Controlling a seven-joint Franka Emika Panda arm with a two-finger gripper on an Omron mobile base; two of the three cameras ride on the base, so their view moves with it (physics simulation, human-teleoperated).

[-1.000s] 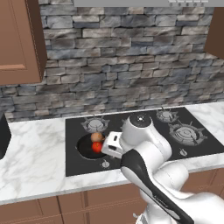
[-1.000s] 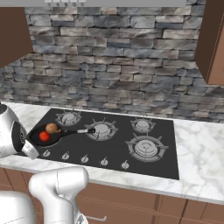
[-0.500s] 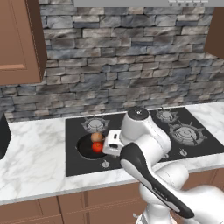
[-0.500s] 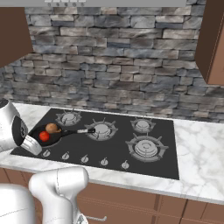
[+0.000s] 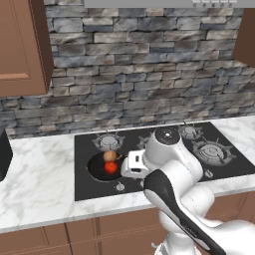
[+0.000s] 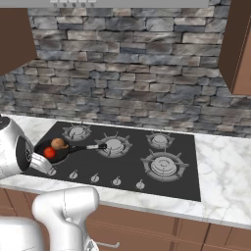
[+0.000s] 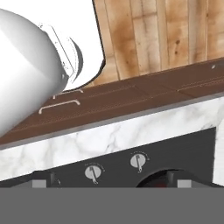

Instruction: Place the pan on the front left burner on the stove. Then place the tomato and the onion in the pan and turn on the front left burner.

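Hand view, nearest to us, shows the gripper [image 7: 109,183] with its two finger tips standing wide apart and nothing between them, above two silver knobs [image 7: 138,161] at the front edge of the stove [image 7: 192,151]. Beyond the knobs we see the marble table [image 7: 131,129] edge. From the left base view, the pan [image 5: 99,167] sits on the front left burner, with the tomato [image 5: 110,168] and, just behind it, the onion [image 5: 110,156] inside. Farther back stands the stone wall [image 5: 139,89].
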